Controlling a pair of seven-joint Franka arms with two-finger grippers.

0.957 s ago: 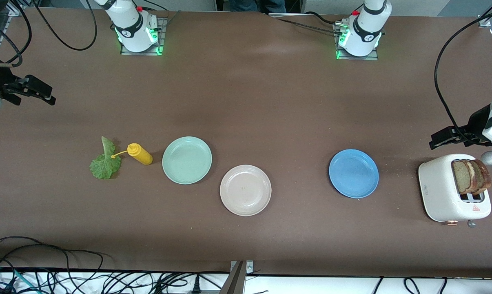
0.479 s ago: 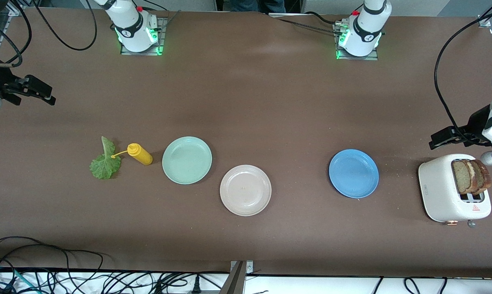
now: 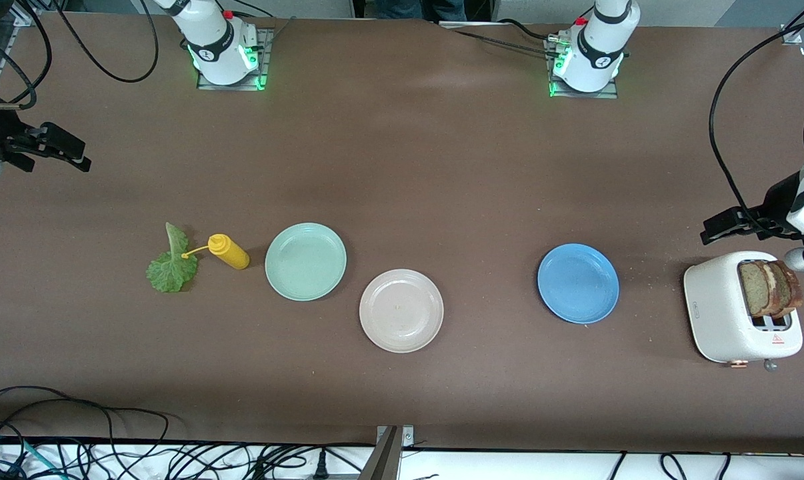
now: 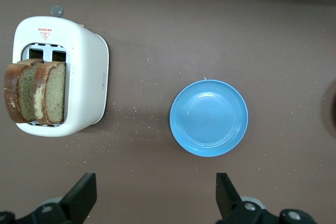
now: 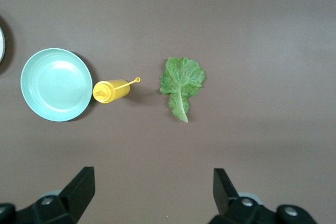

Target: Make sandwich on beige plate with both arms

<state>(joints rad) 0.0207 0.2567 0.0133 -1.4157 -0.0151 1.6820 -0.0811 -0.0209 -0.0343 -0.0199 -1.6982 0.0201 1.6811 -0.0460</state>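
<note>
Brown bread — 2 slices [image 3: 770, 287] — stands upright in the slots of the white toaster [image 3: 722, 308] at my left arm's end of the table. My left gripper [image 3: 725, 225] hangs above the table just beside the toaster, fingers spread wide and holding nothing. The beige plate [image 3: 401, 311] lies bare mid-table, between the mint-green plate [image 3: 305, 261] and the blue plate [image 3: 578, 283]. The lettuce leaf [image 3: 171, 263] lies flat near my right arm's end, the yellow squeeze bottle [image 3: 229, 251] upright next to it. My right gripper [image 3: 69, 155] waits there too — open, empty.
</note>
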